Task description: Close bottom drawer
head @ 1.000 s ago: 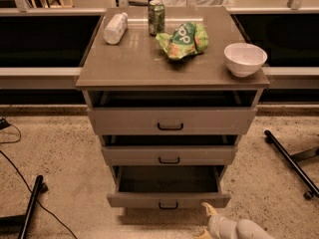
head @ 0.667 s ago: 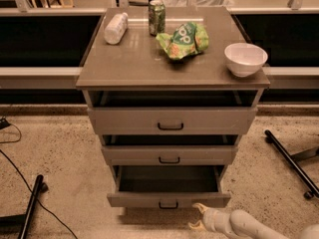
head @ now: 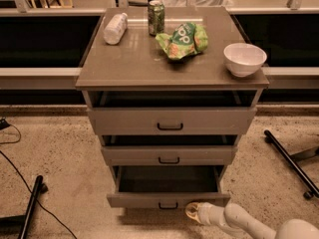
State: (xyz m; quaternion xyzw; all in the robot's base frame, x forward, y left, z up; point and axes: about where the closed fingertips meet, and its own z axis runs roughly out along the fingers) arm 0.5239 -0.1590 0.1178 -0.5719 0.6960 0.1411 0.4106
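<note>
Now bottom drawer (head: 168, 199) pulled out twd camera, front crosswise; hand (head: 193, 211) at front, grip unclear.

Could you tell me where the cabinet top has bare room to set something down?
The front half of the cabinet top is bare, in front of the bottle and left of the white bowl. The back is crowded: can, chip bag. The gripper sits low by the bottom drawer.
</note>
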